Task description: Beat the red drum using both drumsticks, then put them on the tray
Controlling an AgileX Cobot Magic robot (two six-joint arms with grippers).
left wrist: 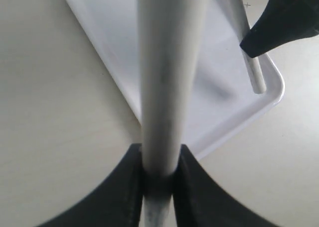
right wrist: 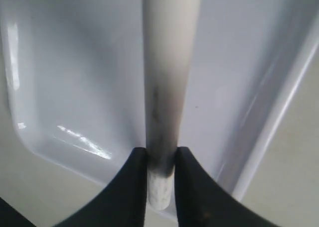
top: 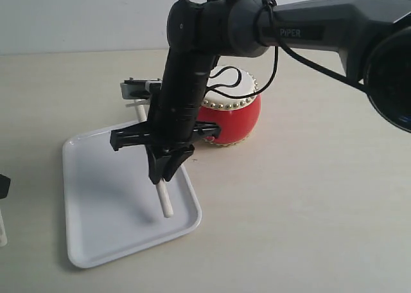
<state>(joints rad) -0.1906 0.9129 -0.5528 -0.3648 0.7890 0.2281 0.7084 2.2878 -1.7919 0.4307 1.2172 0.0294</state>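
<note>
- Tray (top: 96, 238), white and flat, lies on the pale bench (top: 308, 209).
- Red drum (top: 239, 116) stands upright on the bench, just beside the tray's far corner.
- Right claw (top: 162, 175) hangs over the tray, clamped on a drumstick (top: 166, 202) that slants down, its tip close to the tray floor.
- Left claw (left wrist: 158, 173) is clamped on the other drumstick (left wrist: 167, 72), near the tray's edge.

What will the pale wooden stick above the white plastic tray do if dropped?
Round and smooth, the pale wooden stick would probably roll. The white tray has a rim that may stop it. It looks straight, so probably stiff.
</note>
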